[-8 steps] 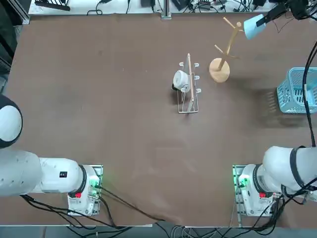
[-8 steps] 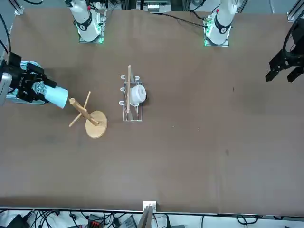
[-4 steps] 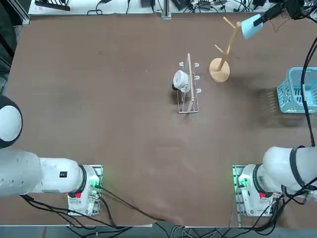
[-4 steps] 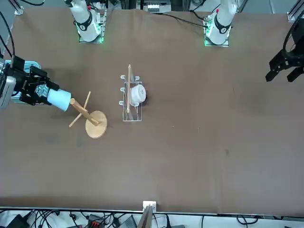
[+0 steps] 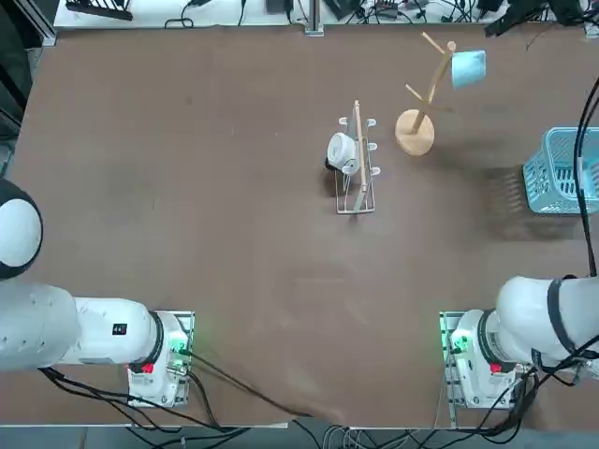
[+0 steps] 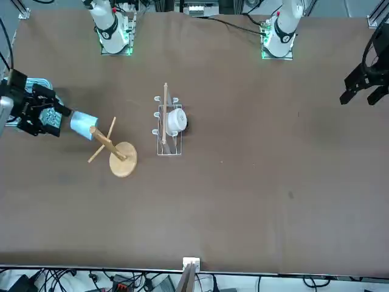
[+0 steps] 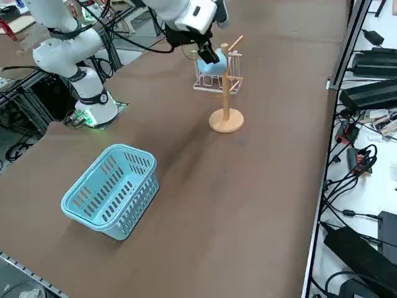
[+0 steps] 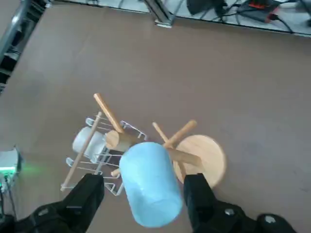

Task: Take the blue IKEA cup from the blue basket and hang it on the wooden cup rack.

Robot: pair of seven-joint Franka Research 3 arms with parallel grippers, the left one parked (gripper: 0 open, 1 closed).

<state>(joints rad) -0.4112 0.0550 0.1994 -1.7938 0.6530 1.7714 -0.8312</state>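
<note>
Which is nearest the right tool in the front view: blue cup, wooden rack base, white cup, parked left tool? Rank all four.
From the right tool, at the picture's left edge:
1. Blue IKEA cup, right beside it, at the rack's top.
2. Wooden cup rack base, lower right.
3. White cup, on the wire rack.
4. Parked left tool, far right.

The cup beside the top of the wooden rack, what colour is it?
Pale light blue; the cup shows best in the right wrist view.

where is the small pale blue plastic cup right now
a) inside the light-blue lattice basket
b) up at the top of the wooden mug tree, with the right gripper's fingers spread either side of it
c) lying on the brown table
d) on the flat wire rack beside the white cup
b: the pale blue cup sits at the top of the wooden mug tree, and the right gripper has a gap between each finger and the cup; the light-blue basket holds nothing.
</note>
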